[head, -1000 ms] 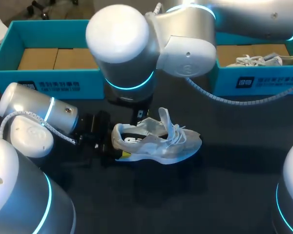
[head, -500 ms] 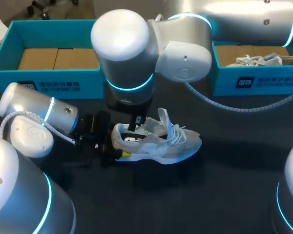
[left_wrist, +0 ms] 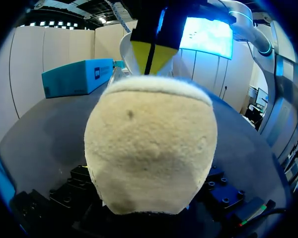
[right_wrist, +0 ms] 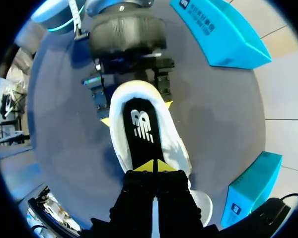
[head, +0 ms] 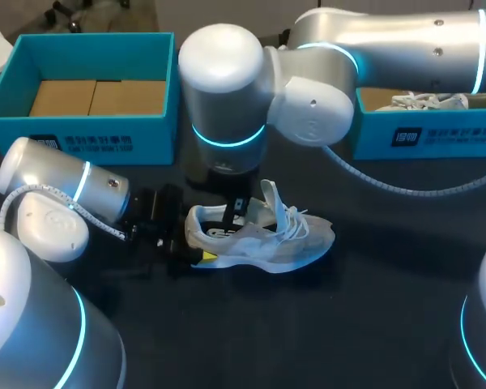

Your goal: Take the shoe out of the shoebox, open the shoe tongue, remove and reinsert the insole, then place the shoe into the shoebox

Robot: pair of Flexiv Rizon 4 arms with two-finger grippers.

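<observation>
Shoe [head: 259, 235]: out of its box, upright on its sole mid-surface [head: 348, 324], heel toward the left arm.
Tongue [head: 271, 194]: stands lifted, leaving the opening clear.
Insole [right_wrist: 141, 131]: black, lying flat inside the shoe.
Left gripper [right_wrist: 136, 112]: clamps the heel from both sides, probably to steady the shoe.
Right gripper [right_wrist: 154, 166]: hangs over the opening, tips pressed together above the insole's front; I cannot tell if they pinch it.
Shoebox [head: 81, 130]: teal, at the far left edge, well apart, likely awaiting the shoe's return.
</observation>
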